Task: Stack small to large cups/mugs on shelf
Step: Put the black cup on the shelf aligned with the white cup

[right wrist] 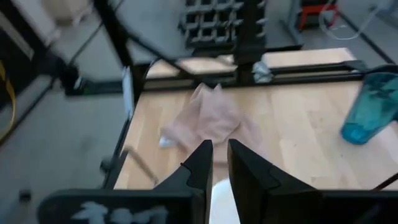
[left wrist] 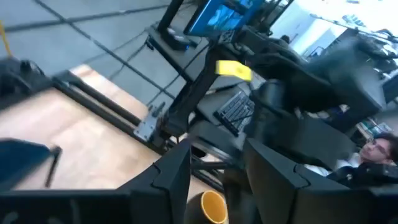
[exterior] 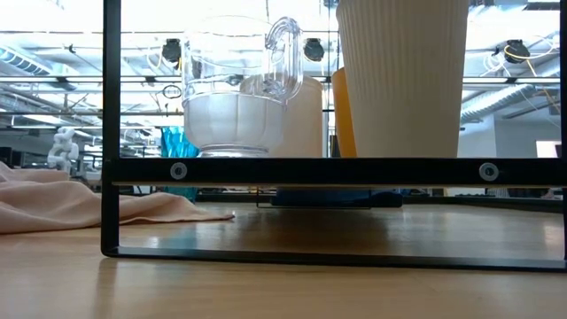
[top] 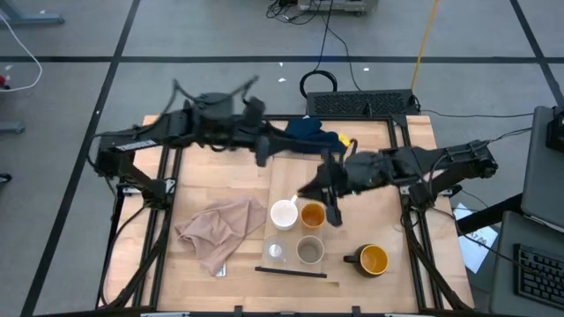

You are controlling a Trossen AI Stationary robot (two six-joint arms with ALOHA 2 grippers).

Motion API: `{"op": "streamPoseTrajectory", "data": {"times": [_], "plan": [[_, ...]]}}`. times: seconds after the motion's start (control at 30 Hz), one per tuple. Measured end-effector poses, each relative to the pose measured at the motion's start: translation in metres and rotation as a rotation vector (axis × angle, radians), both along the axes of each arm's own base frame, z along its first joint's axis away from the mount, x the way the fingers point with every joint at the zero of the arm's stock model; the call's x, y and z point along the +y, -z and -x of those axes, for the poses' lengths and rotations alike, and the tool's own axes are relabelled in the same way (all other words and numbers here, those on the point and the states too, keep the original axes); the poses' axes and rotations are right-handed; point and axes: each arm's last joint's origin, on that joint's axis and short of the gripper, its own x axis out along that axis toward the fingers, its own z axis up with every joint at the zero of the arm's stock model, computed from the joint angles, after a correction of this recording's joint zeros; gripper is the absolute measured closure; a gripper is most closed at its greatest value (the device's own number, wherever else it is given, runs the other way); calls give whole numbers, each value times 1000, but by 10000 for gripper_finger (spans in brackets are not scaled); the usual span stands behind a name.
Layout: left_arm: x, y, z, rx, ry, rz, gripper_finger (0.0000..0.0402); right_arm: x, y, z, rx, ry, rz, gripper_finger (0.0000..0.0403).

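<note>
On the shelf (top: 294, 236), a pale board with a dark strip at its near end, stand a white mug (top: 284, 214), an orange cup (top: 313, 214), a tiny clear cup (top: 277, 252) and a beige cup (top: 309, 251). A dark yellow-lined mug (top: 372, 259) sits on the table to the shelf's right. The teal tumbler (right wrist: 370, 111) rests with its base on the tabletop farther back. My right gripper (right wrist: 220, 146) hangs shut above the orange cup and the white mug, holding nothing. My left gripper (left wrist: 217, 158) is open and empty, high over the table's far middle (top: 263, 158).
A crumpled pink cloth (top: 220, 231) lies left of the shelf. A dark blue bundle (top: 315, 132) sits at the table's far edge. Black frame posts (top: 167, 189) stand along both sides. Bare wood shows between the cloth and the far edge.
</note>
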Motion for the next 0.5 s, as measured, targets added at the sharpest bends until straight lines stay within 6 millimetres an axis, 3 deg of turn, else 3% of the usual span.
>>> {"op": "streamPoseTrajectory", "data": {"times": [0.27, 0.5], "plan": [[0, -39, 62, -121, 49, -210, 252, -41, -8, -9, -84, 156, -46, 362], [-5, -52, 116, -118, 68, -320, 252, -62, -4, -9, -43, 220, -29, 362]]}}
